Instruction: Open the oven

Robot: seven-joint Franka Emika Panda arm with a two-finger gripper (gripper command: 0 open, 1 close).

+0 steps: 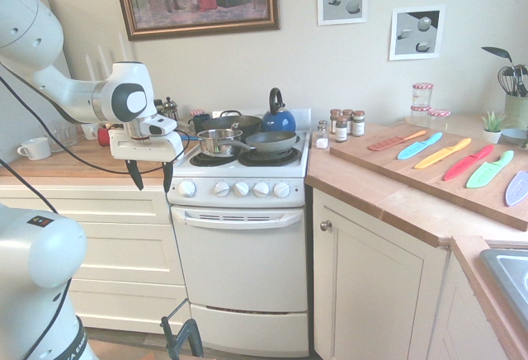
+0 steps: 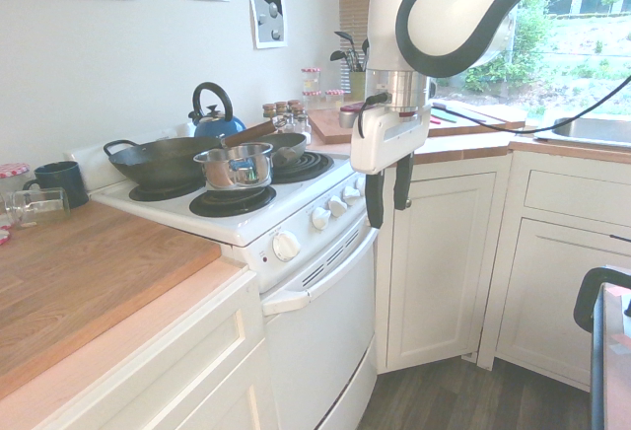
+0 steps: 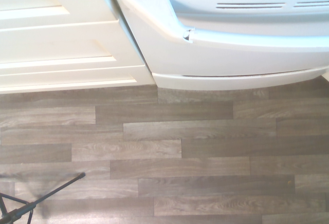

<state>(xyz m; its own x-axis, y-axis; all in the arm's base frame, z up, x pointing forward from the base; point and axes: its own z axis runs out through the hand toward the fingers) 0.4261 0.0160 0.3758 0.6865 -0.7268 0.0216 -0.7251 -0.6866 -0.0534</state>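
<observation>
The oven [image 1: 242, 277] is a small white cooker with its plain door shut, a wide curved handle [image 1: 238, 218] under a row of white knobs [image 1: 235, 188], and a white hob with black burners on top. My gripper [image 1: 149, 177] hangs open in front of the cooker's left front corner, fingers pointing down, level with the knob row and above the handle's left end. In the second exterior view the gripper [image 2: 385, 193] stands out in front of the knobs, apart from the door. The wrist view looks down on the handle's end [image 3: 247, 41] and the floor.
Pans [image 1: 216, 140] and a blue kettle [image 1: 278, 117] sit on the hob. Cream cabinet drawers [image 1: 99, 244] flank the oven on the left, a cabinet door [image 1: 367, 294] on the right. A board with coloured knives [image 1: 445, 155] lies on the right counter. Wood-look floor [image 3: 164, 157] lies below.
</observation>
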